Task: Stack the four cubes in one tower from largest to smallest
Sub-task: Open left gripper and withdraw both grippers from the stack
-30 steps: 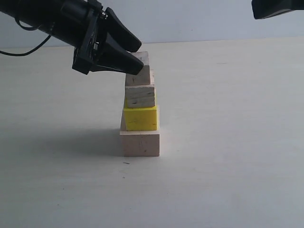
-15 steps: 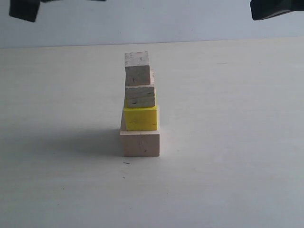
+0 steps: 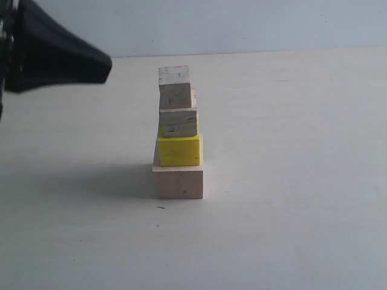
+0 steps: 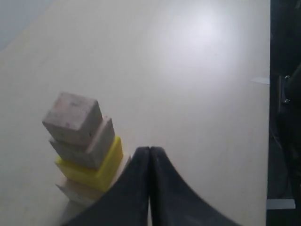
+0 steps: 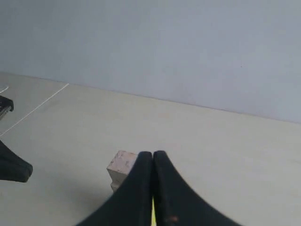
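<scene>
The tower (image 3: 178, 133) stands mid-table: pale pinkish largest cube (image 3: 178, 183) at the bottom, yellow cube (image 3: 179, 150) on it, tan layered cube (image 3: 178, 122) above, greyish-beige smallest cube (image 3: 175, 86) on top. My left gripper (image 3: 103, 65) is shut and empty, off to the tower's left at top-cube height, clear of it. In the left wrist view the tower (image 4: 84, 146) shows beside the shut left gripper (image 4: 149, 149). In the right wrist view the right gripper (image 5: 153, 154) is shut and empty, with the top cube (image 5: 121, 165) partly hidden behind it.
The pale table (image 3: 290, 181) stretches around the tower, with a blue-grey wall (image 3: 242, 24) behind its far edge. The tower's shadow (image 3: 78, 175) falls to the left. A dark stand (image 4: 284, 117) runs along one table edge in the left wrist view.
My left gripper let go of the top cube, lifted out of the exterior view, then came back in at the left, now shut. The right arm's dark part at the top right is gone.
</scene>
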Controlling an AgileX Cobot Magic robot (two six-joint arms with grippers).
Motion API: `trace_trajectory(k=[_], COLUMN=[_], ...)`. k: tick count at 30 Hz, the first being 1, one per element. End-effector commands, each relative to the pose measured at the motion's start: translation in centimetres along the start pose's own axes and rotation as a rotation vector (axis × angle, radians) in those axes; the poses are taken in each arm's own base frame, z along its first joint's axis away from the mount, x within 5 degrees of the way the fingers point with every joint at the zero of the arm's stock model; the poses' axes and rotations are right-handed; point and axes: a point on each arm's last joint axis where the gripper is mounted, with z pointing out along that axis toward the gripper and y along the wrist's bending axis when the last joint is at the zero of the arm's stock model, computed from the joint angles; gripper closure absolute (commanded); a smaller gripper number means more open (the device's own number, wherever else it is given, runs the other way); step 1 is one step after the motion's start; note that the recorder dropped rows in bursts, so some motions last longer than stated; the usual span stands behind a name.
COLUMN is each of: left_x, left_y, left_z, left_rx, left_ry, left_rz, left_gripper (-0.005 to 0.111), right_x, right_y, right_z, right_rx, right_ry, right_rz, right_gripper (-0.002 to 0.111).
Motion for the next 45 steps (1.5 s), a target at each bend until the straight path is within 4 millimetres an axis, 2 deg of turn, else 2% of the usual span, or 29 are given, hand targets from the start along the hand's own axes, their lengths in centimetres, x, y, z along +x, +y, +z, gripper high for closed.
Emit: trace_trajectory(k=[1, 5, 17, 38, 45], left_x=[2.8, 3.9, 3.7, 3.7, 3.7], left_y=[-1.6, -3.0, -5.3, -5.8, -5.0], left_z=[0.1, -0.8, -3.1, -3.3, -3.5], left_rx=[-0.047, -0.092, -0.124, -0.106, -0.197], left_ry=[-0.058, -0.072, -0.097, -0.099, -0.091], left_rz=[-0.132, -0.119, 0.006, 0.022, 0.063], left_gripper=[0.107, 0.107, 0.107, 0.107, 0.107], right_x=[3.6, 5.3, 5.4, 5.4, 5.4], right_y=[-0.6, -1.1, -1.2, -1.2, -1.2], right_z=[0.5, 0.8, 0.8, 0.8, 0.8], right_rx=[-0.019, 0.015, 0.024, 0.024, 0.024], right_ry=[0.022, 0.087, 0.099, 0.099, 0.099], right_rz=[0.021, 0.03, 0.03, 0.03, 0.03], right_gripper=[0.108, 0.108, 0.108, 0.108, 0.108])
